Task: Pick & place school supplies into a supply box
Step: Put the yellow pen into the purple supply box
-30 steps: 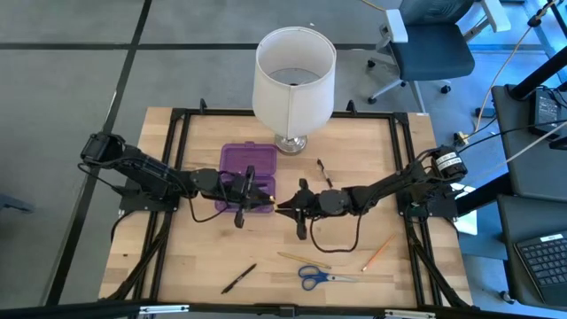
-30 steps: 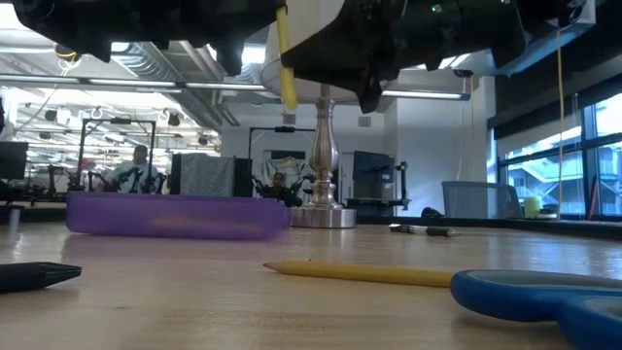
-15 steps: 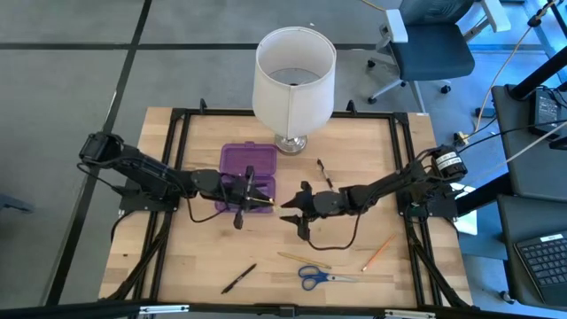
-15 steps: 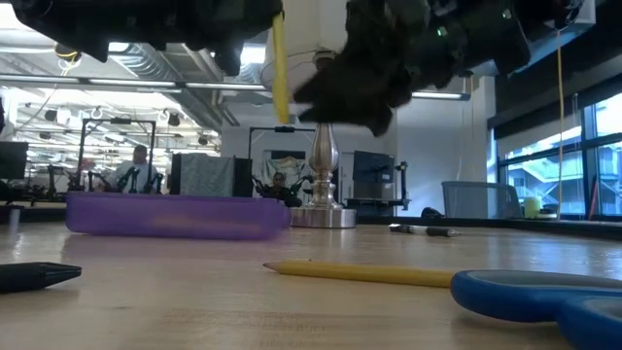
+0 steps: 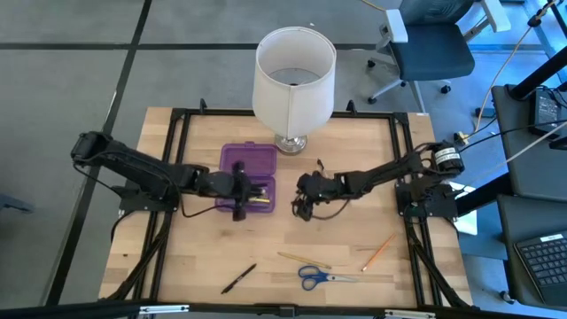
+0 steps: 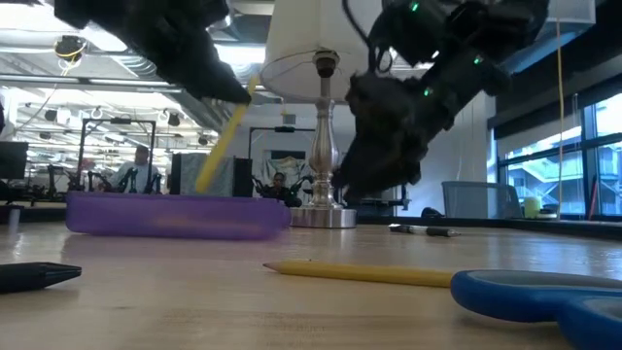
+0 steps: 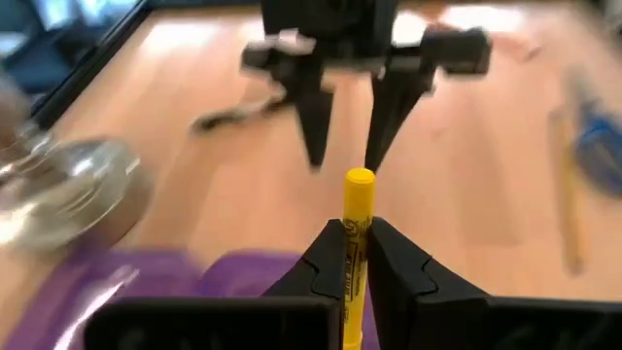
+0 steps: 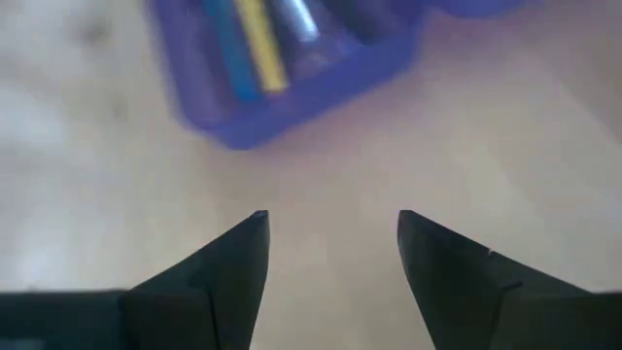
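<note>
We record the left gripper (image 5: 251,191) over the near part of the purple supply box (image 5: 241,160), jaws clamped on a yellow marker (image 7: 356,239); in the low view this marker (image 6: 223,141) slants down toward the box (image 6: 175,216). The right gripper (image 8: 330,255) sits just right of the box, jaws apart and holding nothing. On the wooden table (image 5: 186,257) we list, near edge: a black pen (image 5: 238,278) to the left, a yellow pencil (image 5: 303,259), blue-handled scissors (image 5: 322,278), and an orange pencil (image 5: 377,253) to the right. Another black pen (image 5: 324,172) lies beside the lamp (image 5: 294,78).
</note>
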You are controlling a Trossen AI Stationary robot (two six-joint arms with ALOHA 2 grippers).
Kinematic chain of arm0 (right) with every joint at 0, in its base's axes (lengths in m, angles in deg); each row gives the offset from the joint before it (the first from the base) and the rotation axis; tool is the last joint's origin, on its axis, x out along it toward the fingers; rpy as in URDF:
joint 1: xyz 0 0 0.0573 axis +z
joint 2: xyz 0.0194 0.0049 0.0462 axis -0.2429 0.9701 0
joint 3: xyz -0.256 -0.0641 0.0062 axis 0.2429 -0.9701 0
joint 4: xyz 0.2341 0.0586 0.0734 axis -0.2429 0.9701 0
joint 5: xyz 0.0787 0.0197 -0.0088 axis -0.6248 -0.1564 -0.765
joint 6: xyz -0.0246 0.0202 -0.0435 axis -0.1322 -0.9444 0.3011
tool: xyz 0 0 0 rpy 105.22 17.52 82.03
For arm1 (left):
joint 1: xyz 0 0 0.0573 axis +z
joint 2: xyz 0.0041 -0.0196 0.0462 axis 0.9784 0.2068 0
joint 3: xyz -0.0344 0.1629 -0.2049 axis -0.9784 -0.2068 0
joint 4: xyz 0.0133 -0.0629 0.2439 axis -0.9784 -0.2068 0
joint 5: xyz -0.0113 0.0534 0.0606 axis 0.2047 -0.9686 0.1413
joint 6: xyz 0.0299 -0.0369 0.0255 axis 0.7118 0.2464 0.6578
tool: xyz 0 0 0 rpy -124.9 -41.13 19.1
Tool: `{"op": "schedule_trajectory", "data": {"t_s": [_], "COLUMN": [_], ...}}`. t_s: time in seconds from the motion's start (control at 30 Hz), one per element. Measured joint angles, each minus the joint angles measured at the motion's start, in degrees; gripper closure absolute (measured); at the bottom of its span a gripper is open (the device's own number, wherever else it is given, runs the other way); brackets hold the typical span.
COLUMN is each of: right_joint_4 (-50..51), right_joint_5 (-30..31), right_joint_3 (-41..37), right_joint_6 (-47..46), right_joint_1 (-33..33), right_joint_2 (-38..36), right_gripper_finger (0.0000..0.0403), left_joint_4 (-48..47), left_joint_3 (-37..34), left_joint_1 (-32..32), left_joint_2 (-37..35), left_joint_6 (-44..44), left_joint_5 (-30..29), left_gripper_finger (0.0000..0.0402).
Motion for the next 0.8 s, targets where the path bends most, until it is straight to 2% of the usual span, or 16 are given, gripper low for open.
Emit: {"op": "schedule_trajectory", "data": {"t_s": [0.1,0.23,0.33,0.4,0.47,0.6,0.8], "right_joint_4": [2.59,10.15,18.33,24.39,29.71,36.14,43.29], "right_joint_5": [0.11,0.46,6.08,11.37,14.10,14.47,16.64], "right_joint_3": [0.00,1.67,4.32,6.08,7.63,8.34,7.83], "right_joint_6": [-0.15,-0.16,-0.14,-0.45,-2.40,-7.96,-12.87], "right_joint_1": [-1.74,-3.00,-3.17,-3.14,-3.04,-3.02,-3.06], "right_joint_2": [-0.06,-1.18,-3.70,-5.35,-6.76,-8.94,-8.23], "right_gripper_finger": [0.0173,0.0173,0.0173,0.0173,0.0173,0.0173,0.0173], "left_joint_4": [-8.35,-15.30,-19.30,-20.36,-21.25,-22.13,-22.77], "left_joint_3": [3.98,7.77,8.99,9.19,9.19,9.21,9.24], "left_joint_1": [0.02,0.15,1.28,2.44,3.66,5.76,7.85], "left_joint_2": [0.89,2.72,4.70,6.27,7.84,11.01,14.23], "left_joint_6": [-0.28,0.04,-0.37,-0.83,-1.18,-1.21,-0.35], "left_joint_5": [-2.53,-2.21,-0.76,0.50,1.96,3.52,9.65], "left_gripper_finger": [0.0389,0.0389,0.0389,0.0389,0.0389,0.0389,0.0389]}}
